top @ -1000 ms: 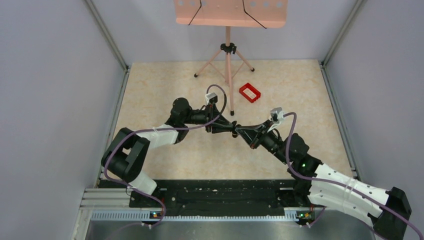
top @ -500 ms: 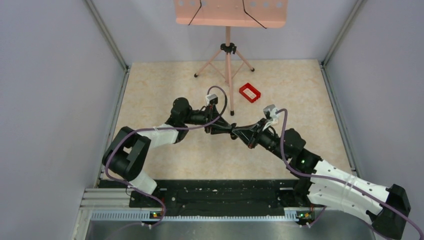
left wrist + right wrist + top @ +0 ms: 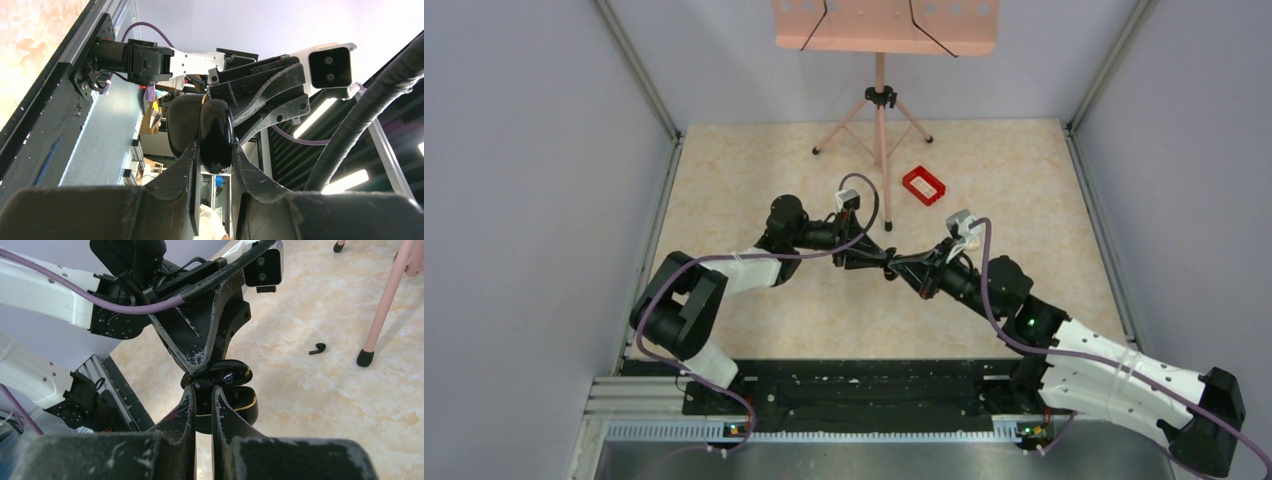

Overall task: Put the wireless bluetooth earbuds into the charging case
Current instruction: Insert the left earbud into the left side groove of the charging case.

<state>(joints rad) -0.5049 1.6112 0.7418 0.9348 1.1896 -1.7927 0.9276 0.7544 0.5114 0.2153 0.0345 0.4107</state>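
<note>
A: Charging case point(image 3: 215, 131)?
B: Clamped in left gripper point(image 3: 216, 156), held aloft. Lid ajar, inside hidden. Tips of right gripper point(image 3: 201, 390) pinched together at its seam.
A: Outside it?
B: One earbud point(image 3: 317, 348) lying on the table point(image 3: 325, 405) near pink stand foot point(image 3: 365, 358) — caught by right wrist view only.

This looks like a robotics lab test cell: plain grey walls point(image 3: 544, 150) enclose a marbled tabletop point(image 3: 744, 180), and cabled robot arms point(image 3: 754, 268) are bolted to a metal rail point(image 3: 864, 395).
</note>
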